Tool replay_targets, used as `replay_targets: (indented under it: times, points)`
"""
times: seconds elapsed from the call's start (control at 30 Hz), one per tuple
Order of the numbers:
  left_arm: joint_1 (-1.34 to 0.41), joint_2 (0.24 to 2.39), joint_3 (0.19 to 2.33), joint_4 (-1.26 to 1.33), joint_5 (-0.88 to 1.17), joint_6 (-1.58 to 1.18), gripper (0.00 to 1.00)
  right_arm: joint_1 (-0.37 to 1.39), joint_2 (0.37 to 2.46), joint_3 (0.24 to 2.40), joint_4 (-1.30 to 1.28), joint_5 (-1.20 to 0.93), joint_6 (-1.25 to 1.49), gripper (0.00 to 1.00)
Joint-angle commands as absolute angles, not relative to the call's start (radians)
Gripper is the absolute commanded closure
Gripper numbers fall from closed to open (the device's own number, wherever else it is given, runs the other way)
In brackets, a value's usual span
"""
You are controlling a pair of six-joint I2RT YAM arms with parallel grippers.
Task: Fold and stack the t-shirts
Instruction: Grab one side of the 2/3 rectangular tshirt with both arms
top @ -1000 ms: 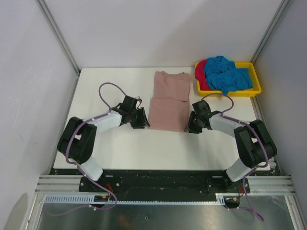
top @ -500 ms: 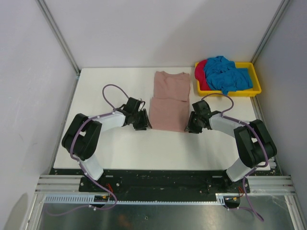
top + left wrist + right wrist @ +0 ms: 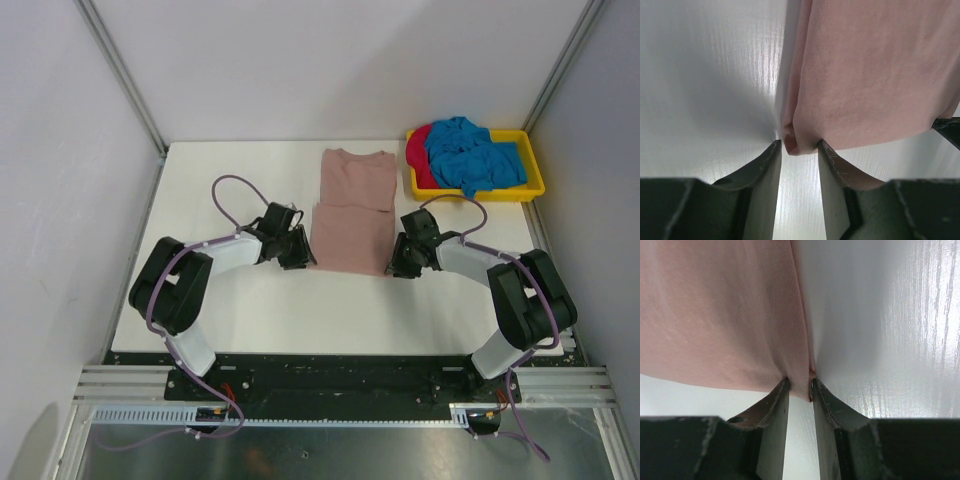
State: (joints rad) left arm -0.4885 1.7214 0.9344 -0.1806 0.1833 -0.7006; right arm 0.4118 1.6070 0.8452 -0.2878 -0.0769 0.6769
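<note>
The pink shirt (image 3: 352,215) is found lying flat at the middle of the table (image 3: 230,160), already narrowed into a long strip. A step across its width suggests that the near half is doubled over. Its collar end is pointed away from the arms.

The near left corner of the strip is met by the left gripper (image 3: 297,256). In the left wrist view this corner is seen lodged between the two fingertips and touching both. Whether it is firmly clamped cannot be told.

The near right corner is met by the right gripper (image 3: 398,262). In the right wrist view the cloth is seen lying between fingers still partly open, with creases drawn toward the tips. This gripper is judged to be not yet closed on the pink shirt.

A blue shirt (image 3: 475,155) and a red shirt (image 3: 418,150) are heaped unfolded in the yellow tray (image 3: 535,187) at the far right, well apart from the arms.

The step in hand is judged to be a cross fold of the pink shirt, at the point where both near corners are taken. The next move calls for a confirmed hold on both sides. Both corners are then to be lifted together and carried level toward the collar, so that the edges are laid square.
</note>
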Motion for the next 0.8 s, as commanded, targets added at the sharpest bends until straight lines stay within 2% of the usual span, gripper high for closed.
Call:
replay_targets:
  times: [0.0,0.2,0.57,0.77]
  points:
    - [-0.493,1.724,0.939,-0.149,0.15,-0.715,0.61,0.407,1.627,0.829,-0.283,-0.056,0.666,0.7]
    - [-0.495,1.748,0.945,-0.152,0.16,-0.719,0.66,0.406,1.629,0.821,-0.281,-0.057,0.664,0.7]
    - [-0.518,1.77,0.937,-0.192,0.14,-0.709,0.67,0.404,1.637,0.818,-0.275,-0.06,0.664,0.7]
    - [-0.528,1.771,0.938,-0.206,0.125,-0.709,0.7,0.404,1.643,0.818,-0.273,-0.06,0.664,0.77]
